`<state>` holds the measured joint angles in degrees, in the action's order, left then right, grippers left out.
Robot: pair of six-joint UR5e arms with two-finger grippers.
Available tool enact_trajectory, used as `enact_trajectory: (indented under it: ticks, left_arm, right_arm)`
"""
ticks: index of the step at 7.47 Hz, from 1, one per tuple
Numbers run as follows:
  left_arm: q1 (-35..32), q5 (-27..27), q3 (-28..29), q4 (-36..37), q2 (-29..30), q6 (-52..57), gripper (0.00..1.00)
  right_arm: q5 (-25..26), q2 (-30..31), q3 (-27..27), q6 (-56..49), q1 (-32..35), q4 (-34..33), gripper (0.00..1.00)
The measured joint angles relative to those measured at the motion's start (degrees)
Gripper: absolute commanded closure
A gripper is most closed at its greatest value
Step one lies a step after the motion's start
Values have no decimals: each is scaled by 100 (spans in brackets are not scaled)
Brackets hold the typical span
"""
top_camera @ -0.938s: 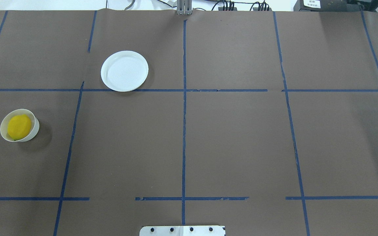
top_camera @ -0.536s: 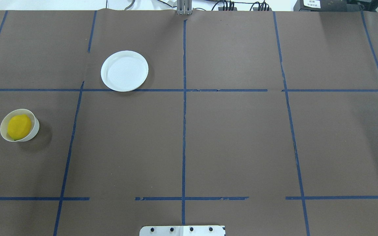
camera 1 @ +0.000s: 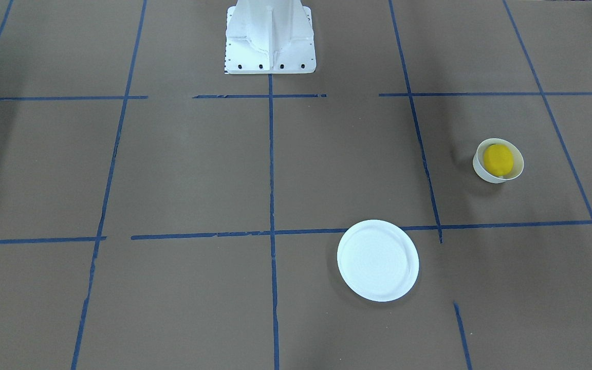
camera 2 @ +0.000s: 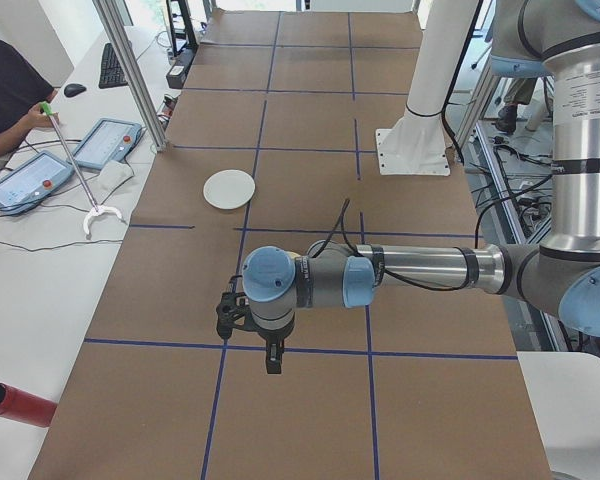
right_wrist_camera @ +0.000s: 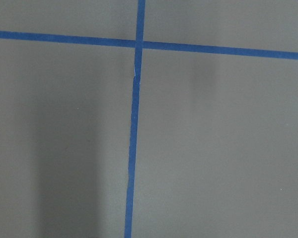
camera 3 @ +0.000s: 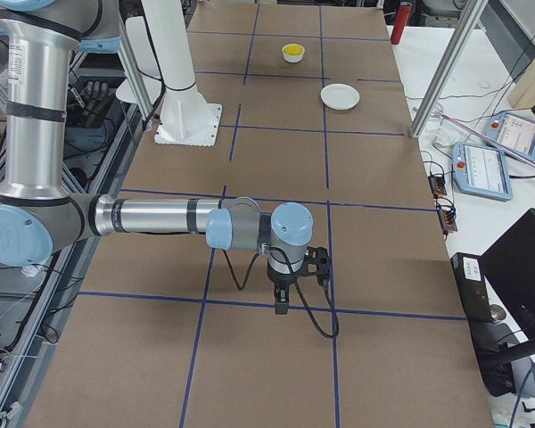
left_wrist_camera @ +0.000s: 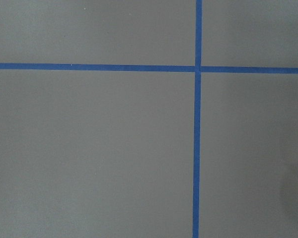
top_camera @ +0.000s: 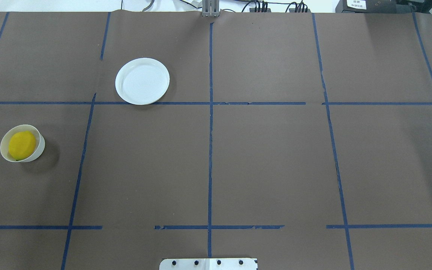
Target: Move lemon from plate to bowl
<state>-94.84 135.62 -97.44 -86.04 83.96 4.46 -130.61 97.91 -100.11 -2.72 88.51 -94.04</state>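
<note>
The yellow lemon point(top_camera: 22, 145) lies inside the small cream bowl point(top_camera: 41, 145) at the table's left side; both also show in the front-facing view, the lemon point(camera 1: 498, 159) in the bowl point(camera 1: 485, 176). The flat white plate point(top_camera: 142, 81) stands empty further back, near the middle line, and shows in the front-facing view point(camera 1: 377, 260) too. My left gripper point(camera 2: 273, 358) shows only in the exterior left view, and my right gripper point(camera 3: 281, 306) only in the exterior right view. Both hang over bare table far from the dishes. I cannot tell whether either is open or shut.
Brown paper with a blue tape grid covers the table. The white robot base point(camera 1: 270, 36) stands at the near middle edge. A person with a grabber stick point(camera 2: 75, 165), tablets and a red cylinder point(camera 2: 15, 404) are beyond the table's back edge.
</note>
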Motion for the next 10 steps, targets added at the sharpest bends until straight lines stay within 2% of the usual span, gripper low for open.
enact_trajectory:
  ticks: [4,8,10]
  left_arm:
    - [0,-1,45,16,95,12,0]
    - [8,-6,590,15,522,187,0]
    - [9,-3,618,15,581,196,0]
  right_arm:
    - [0,0,0,0,0,0,0]
    - [0,0,0,0,0,0,0]
    - [0,0,0,0,0,0,0]
